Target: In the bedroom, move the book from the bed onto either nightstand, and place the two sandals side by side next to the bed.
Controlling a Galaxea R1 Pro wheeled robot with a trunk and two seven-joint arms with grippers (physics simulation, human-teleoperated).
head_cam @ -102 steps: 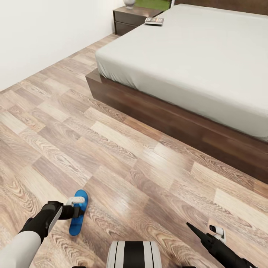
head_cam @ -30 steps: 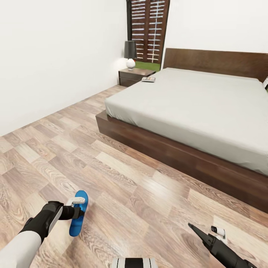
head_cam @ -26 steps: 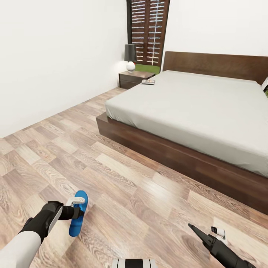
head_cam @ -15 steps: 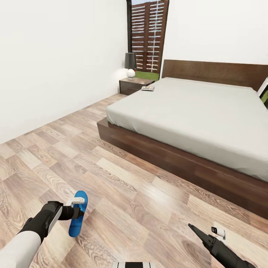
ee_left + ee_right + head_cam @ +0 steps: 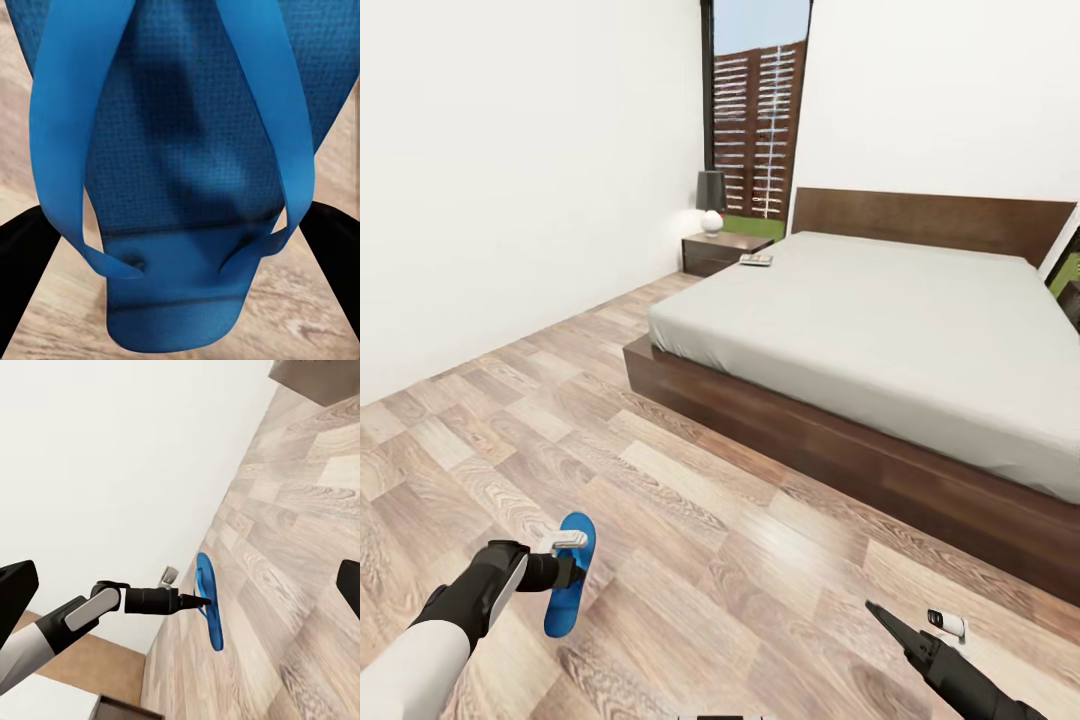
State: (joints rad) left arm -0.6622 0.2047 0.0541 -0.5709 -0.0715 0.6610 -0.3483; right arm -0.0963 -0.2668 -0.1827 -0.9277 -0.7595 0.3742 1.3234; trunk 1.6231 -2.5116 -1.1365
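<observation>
- Writing: the book [image 5: 756,260] lies at the bed's [image 5: 880,320] far corner, just beside the nightstand [image 5: 722,250]; its lettering is too small to read.
- My left gripper [image 5: 574,570] is pinching the blue sandal [image 5: 569,588] across its width, held above the floor [image 5: 690,520]; my right gripper [image 5: 905,622] is well apart from it, fingers spread.
- Since 0.5 s ago the camera has tilted up; the sandal stays clamped.

Left claw [image 5: 572,572] grips a blue sandal [image 5: 569,574] above the wood floor [image 5: 690,520]; the bed [image 5: 880,330] lies ahead.
</observation>
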